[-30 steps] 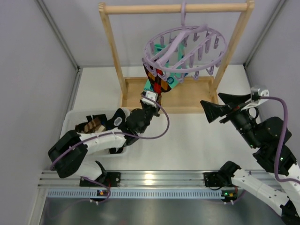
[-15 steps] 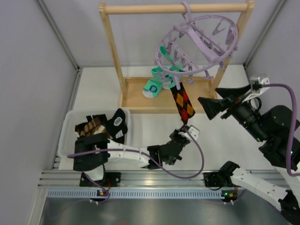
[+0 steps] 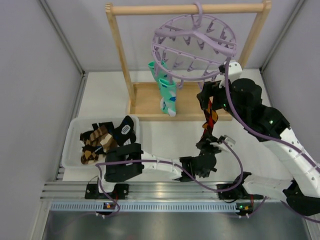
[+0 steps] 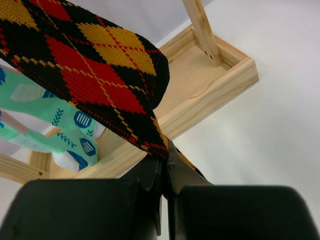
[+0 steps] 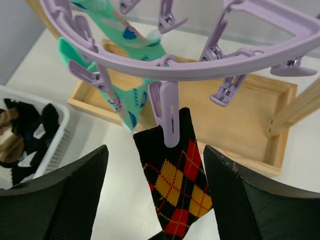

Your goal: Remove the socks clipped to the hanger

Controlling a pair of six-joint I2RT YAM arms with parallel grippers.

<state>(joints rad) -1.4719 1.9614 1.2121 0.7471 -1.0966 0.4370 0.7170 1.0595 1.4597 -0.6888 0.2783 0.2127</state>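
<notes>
The lavender hanger point(image 3: 192, 47) hangs by its hook from the wooden rack's bar. A red-dark argyle sock point(image 3: 210, 117) hangs from one clip peg point(image 5: 167, 112). My left gripper point(image 3: 209, 145) is shut on the sock's lower end point(image 4: 100, 70) and holds it taut. My right gripper point(image 3: 209, 99) is open, its fingers point(image 5: 55, 200) on either side of the sock point(image 5: 182, 185) just below the clip. A mint-green sock point(image 3: 167, 90) is clipped at the hanger's left side and also shows in the right wrist view point(image 5: 117, 95).
A white bin point(image 3: 72, 145) at the left holds a brown-and-tan striped sock point(image 3: 95, 137) and a black sock point(image 3: 125, 130). The wooden rack point(image 3: 187, 8) has a tray-like base point(image 3: 195, 105) and two uprights. Grey walls close in both sides.
My left gripper moved from under the hanger's left side to the right, carrying the argyle sock's end. The hanger swung and turned. My right gripper moved to the clip holding that sock.
</notes>
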